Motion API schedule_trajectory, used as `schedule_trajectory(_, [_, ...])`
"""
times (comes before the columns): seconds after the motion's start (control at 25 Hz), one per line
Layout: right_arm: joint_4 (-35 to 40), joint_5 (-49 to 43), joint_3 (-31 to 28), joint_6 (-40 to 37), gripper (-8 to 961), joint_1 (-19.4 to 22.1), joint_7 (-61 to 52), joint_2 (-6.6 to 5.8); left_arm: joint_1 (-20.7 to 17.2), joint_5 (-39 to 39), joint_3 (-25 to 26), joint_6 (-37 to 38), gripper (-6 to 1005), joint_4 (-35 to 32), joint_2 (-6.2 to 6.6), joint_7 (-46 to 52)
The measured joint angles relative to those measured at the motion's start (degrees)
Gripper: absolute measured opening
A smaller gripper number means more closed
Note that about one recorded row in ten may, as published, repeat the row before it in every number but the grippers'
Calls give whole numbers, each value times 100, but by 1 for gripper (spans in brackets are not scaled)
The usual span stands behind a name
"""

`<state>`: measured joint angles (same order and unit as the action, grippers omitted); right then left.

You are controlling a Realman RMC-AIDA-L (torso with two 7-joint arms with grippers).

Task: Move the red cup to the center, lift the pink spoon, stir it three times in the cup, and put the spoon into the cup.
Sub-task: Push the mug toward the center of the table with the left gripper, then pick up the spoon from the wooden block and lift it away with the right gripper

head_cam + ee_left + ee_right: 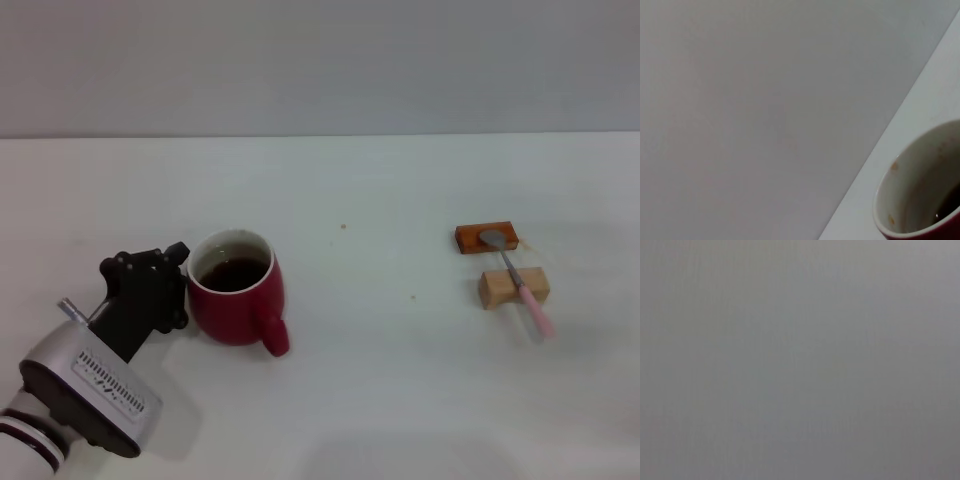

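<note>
Red cup (237,288) in the lower left of the head view, upright on the white table (400,380), rim (231,240) round and white inside, dark liquid (231,273) filling much of it. Loop handle (272,333) turned toward the bottom of the frame and slightly right. Well left of the table's middle.

Left gripper (170,285) just beside the cup's left wall, black, reaching up from the lower left corner on a grey and white wrist. Touching or nearly touching the cup; cannot tell which. Cannot tell how wide the fingers stand either, since the head view shows only the black housing against the cup and the left wrist view shows no fingers.

In the left wrist view, the cup (922,192) fills the lower right corner: white inner wall with a few brown specks, red rim edge along the bottom, a sliver of dark liquid at the far right. Grey wall over the rest, with a strip of white table running diagonally.

Spoon (517,281) at the right of the head view, well apart from the cup. Grey bowl resting on a dark red-brown block (470,239), neck crossing a pale wooden block (493,290) just below it, pink handle slanting down and right onto the table.

2 small dark specks on the table between cup and spoon.

Right gripper out of sight; right wrist view plain grey.
</note>
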<state>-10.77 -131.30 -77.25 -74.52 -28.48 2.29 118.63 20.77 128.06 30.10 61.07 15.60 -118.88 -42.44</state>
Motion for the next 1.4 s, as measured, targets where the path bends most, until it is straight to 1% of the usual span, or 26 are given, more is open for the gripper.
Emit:
schedule_trajectory(0.28, [-14,-9,2,-21,658,32,0,6,37,0,-280,0,50,118,-9,-2])
schedule_trajectory(0.52, [-12,-21,26,-49,658,51,-1,11,43,-1,-458,0,54,309,-13,-2])
schedule_trajectory(0.64, [-15,-31,32,-53,658,63,-1,16,64,0,-623,-73,56,436,-17,-1])
schedule_trajectory(0.84, [-32,-35,39,-54,658,88,0,20,101,0,-772,-259,59,630,-21,4])
schedule_trajectory(1.04, [-36,-36,44,-54,658,100,-1,20,107,1,-818,-304,62,729,-22,4])
schedule_trajectory(1.2, [-32,-36,44,-54,658,106,-9,20,86,-20,-746,-291,65,717,-22,5])
schedule_trajectory(1.24, [-22,-36,45,-54,658,109,-19,20,55,-40,-559,-260,66,691,-21,12])
schedule_trajectory(1.28, [-22,-36,45,-54,658,109,-19,20,55,-40,-559,-260,66,691,-21,12])
schedule_trajectory(1.4, [-8,-36,45,-50,658,109,-33,20,-10,-48,-20,-237,68,671,-4,71])
